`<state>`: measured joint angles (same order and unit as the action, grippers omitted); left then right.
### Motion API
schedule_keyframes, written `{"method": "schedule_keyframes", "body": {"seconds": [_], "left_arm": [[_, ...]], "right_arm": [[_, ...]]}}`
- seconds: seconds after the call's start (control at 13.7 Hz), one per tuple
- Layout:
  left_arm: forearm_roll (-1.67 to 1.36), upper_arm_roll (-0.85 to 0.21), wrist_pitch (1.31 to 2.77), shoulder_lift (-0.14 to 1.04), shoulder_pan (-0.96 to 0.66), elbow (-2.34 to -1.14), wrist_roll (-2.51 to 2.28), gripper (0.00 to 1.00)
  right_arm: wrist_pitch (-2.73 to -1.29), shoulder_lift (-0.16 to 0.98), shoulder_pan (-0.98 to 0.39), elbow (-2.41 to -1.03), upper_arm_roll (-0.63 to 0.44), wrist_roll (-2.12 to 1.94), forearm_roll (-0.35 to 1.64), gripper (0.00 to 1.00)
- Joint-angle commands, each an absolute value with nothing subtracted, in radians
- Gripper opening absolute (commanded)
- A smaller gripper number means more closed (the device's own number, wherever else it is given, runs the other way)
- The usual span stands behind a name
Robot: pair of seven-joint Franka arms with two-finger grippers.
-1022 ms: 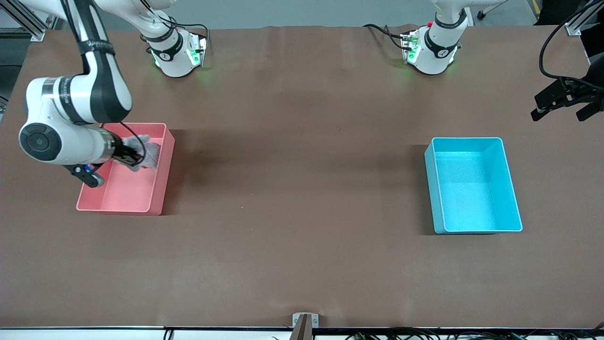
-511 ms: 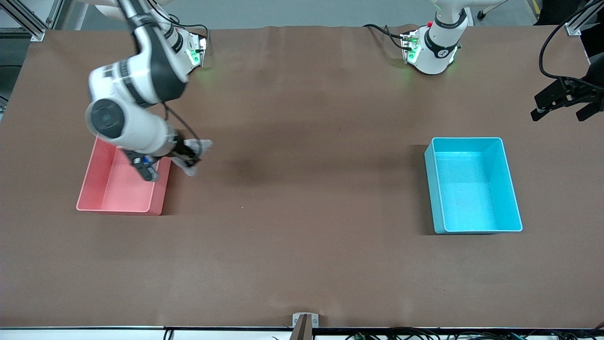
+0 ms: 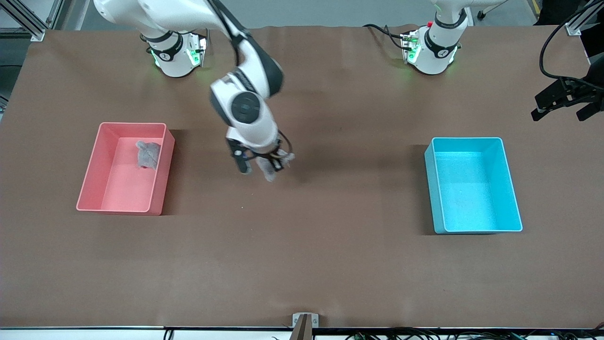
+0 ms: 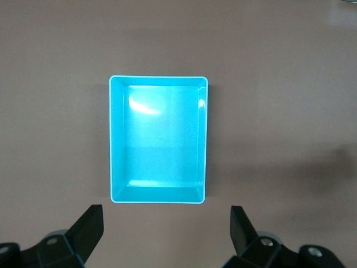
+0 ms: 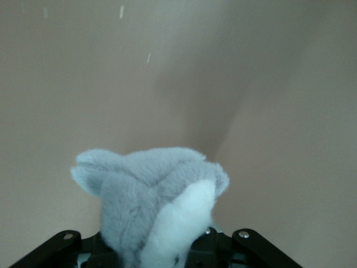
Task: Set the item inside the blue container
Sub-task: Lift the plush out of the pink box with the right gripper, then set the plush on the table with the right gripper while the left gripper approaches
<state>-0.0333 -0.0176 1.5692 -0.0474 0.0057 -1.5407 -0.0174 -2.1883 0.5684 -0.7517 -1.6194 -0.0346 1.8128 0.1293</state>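
Item in transit: one grey-and-white plush toy [image 3: 270, 169], soft and furry, pinched in the jaws of the right gripper [image 3: 264, 166] and carried in the air over the bare middle of the brown desk [image 3: 302, 264], between the two bins. The right wrist view shows the plush [image 5: 150, 201] bulging up out of the jaws, with much of it free and unsupported. Destination: the blue container [image 3: 509, 189], empty, standing toward the left arm's end of the desk, well apart from the carried toy. Source: the pink bin [image 3: 158, 189], toward the right arm's end, with a second grey plush [image 3: 147, 154] lying in the part of it farther from the front camera. Left gripper [image 4: 167, 234]: waiting high over the blue container [image 4: 203, 139], jaws spread, holding nothing. Risks, as judged: the grip sits on compressible fur, so a fast swing or sharp stop could let the toy slip out onto the desk short of the container. A floppy hanging part could catch on the tall rim if the approach is low. The left arm waits above the same bin, so the two arms could crowd each other there.
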Motion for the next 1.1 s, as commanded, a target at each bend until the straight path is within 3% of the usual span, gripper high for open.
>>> {"method": "schedule_keyframes", "body": {"seconds": [0.0,0.51,0.58,0.73,0.8,0.88,1.02], "left_arm": [[-0.038,-0.018,1.557,-0.051,0.017,-1.549,-0.015,1.00],[-0.064,-0.026,1.496,-0.020,0.006,-1.574,-0.005,1.00],[-0.074,-0.028,1.496,-0.018,0.005,-1.589,-0.005,1.00],[-0.119,-0.038,1.499,-0.012,0.005,-1.627,-0.008,1.00],[-0.121,-0.052,1.503,0.000,0.005,-1.638,-0.015,1.00],[-0.121,-0.069,1.505,0.014,0.005,-1.641,-0.020,1.00],[-0.121,-0.101,1.511,0.047,0.005,-1.644,-0.038,1.00]], "right_arm": [[-2.160,0.765,-0.793,-1.366,-0.049,1.937,0.124,0.02],[-2.289,0.911,-0.861,-1.264,-0.054,2.037,0.123,0.02],[-2.289,0.926,-0.870,-1.252,-0.055,2.037,0.123,0.09],[-2.290,0.946,-0.873,-1.239,-0.057,2.037,0.123,0.57],[-2.290,0.951,-0.874,-1.239,-0.057,2.037,0.121,0.85],[-2.287,0.950,-0.873,-1.239,-0.057,2.036,0.112,1.00],[-2.280,0.945,-0.868,-1.239,-0.055,2.028,0.074,1.00]]}}
